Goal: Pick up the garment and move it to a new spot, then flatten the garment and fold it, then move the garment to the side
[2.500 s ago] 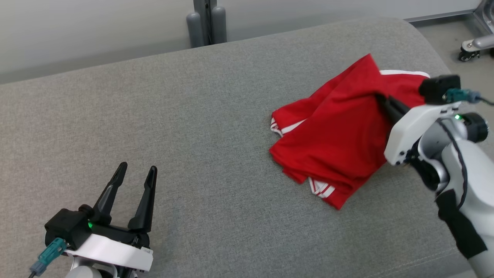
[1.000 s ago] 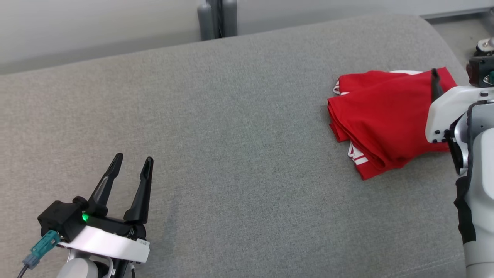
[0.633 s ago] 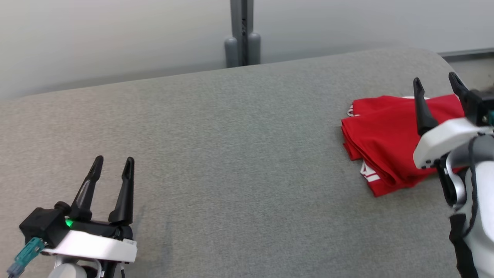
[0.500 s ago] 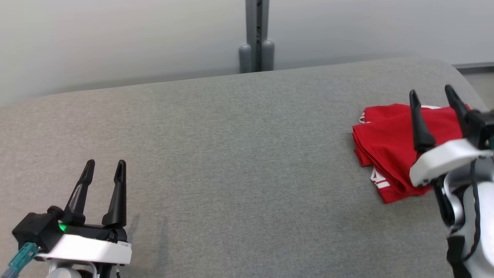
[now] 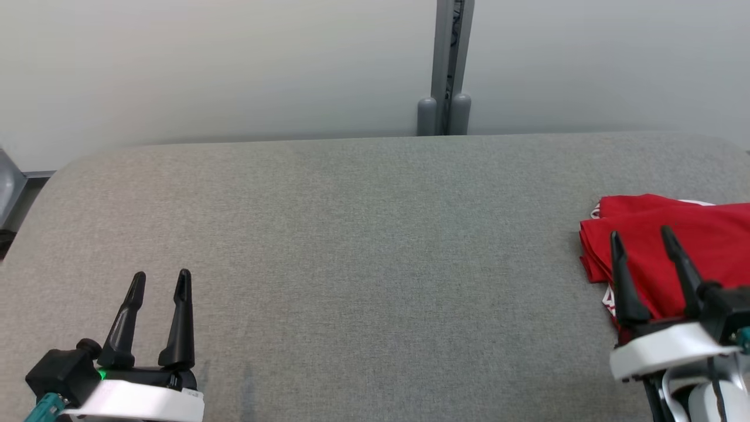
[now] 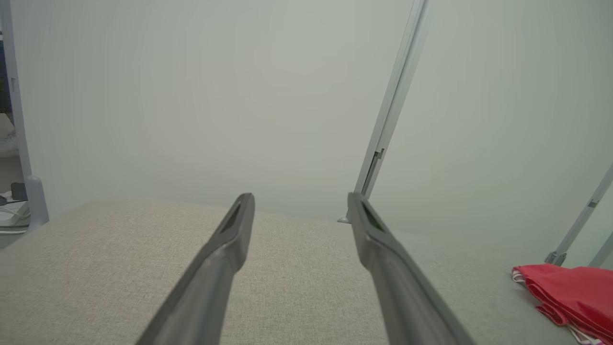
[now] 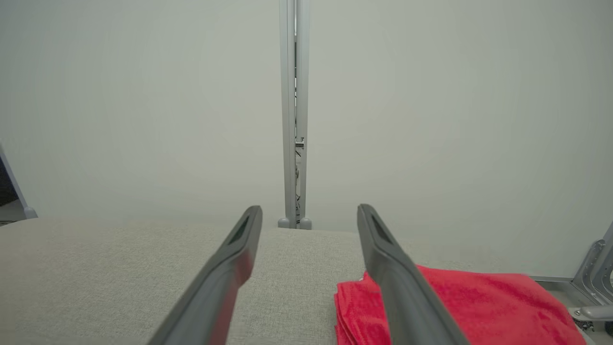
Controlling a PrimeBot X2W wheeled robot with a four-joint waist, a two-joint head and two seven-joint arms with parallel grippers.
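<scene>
Neatly folded red garment (image 5: 720, 234), apparently white-trimmed

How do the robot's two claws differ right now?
The left claw hovers over bare grey cushion, far from the folded red garment; the right claw is close to the garment, overlapping it in the head view. The left claw leans rightward, the right claw leftward. Both are open and empty.
</scene>
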